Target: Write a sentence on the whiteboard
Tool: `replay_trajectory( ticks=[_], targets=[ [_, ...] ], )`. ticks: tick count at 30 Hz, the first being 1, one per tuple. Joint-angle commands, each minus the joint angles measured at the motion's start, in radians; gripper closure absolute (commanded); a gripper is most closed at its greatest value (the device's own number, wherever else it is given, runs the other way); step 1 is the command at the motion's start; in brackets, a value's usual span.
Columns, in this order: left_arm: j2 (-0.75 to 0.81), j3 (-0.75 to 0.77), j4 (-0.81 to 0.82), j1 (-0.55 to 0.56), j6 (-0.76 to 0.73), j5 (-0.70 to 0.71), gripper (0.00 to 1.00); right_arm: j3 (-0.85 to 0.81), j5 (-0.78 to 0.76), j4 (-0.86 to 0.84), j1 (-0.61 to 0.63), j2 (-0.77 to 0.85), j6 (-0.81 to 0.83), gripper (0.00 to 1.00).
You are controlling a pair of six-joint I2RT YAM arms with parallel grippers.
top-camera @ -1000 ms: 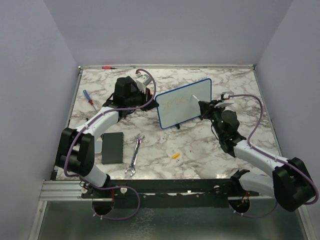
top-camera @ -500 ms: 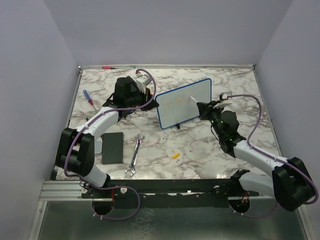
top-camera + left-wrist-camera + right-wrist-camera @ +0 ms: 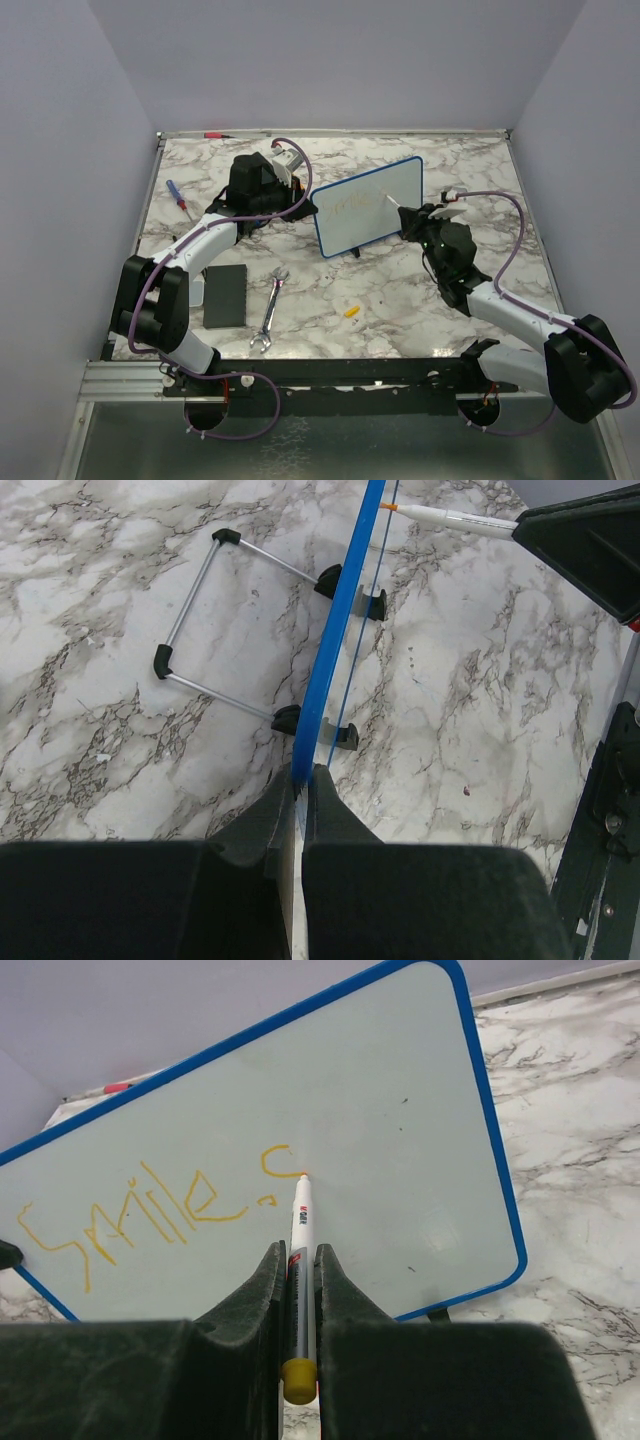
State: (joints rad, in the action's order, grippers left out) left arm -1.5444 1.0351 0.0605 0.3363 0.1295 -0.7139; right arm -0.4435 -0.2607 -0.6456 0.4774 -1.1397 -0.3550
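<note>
The right gripper (image 3: 298, 1285) clamps the marker (image 3: 300, 1218) (the left gripper (image 3: 303, 780) pinches the whiteboard (image 3: 400, 1090) edge), tip touching just right of the sentence (image 3: 150, 1205), blank face stretching rightward

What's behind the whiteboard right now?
A wire stand with black end caps rests on the marble table behind the whiteboard. The left pincer clamps its edge. The back face itself is hidden, seen only edge-on.
</note>
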Motion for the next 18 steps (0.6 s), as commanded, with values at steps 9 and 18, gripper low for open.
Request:
replay_trajectory(
  ticks=[9, 18],
  targets=[
    [0.012, -0.009, -0.013, 0.014, -0.009, -0.002, 1.00, 0.001, -0.040, 0.062, -0.004, -0.018, -0.002, 0.99],
    [0.013, -0.007, -0.013, 0.015, -0.008, -0.002, 1.00, 0.032, 0.047, 0.042, -0.004, -0.022, -0.014, 0.99]
  ],
)
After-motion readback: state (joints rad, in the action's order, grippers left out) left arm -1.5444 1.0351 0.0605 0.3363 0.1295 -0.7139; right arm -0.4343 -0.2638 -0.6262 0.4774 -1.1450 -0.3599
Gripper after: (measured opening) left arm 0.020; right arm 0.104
